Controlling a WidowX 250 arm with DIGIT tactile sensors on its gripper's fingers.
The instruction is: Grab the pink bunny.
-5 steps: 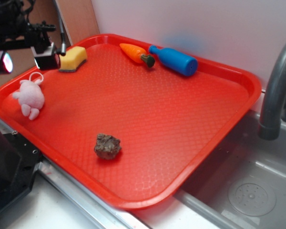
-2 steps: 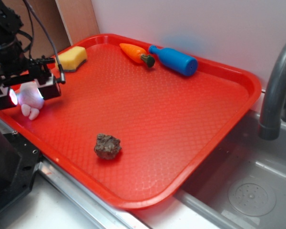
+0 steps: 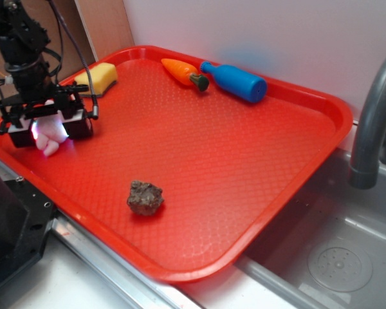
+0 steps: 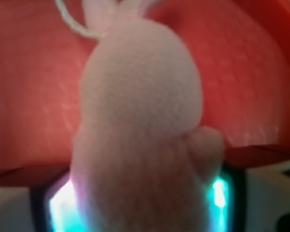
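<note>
We've got the gripper (image 3: 49,129) down around the pink bunny (image 3: 50,138) at the left edge of the red tray (image 3: 244,167), near the yellow sponge (image 3: 98,77). The wrist view is showing the bunny (image 4: 140,135) filling the space between the lit pads. Can't tell if the jaws are squeezing or merely straddling it. We're judging it light, soft and compressible, so we're aiming across the fat body, not the ears or the white loop cord (image 4: 70,21).
</note>
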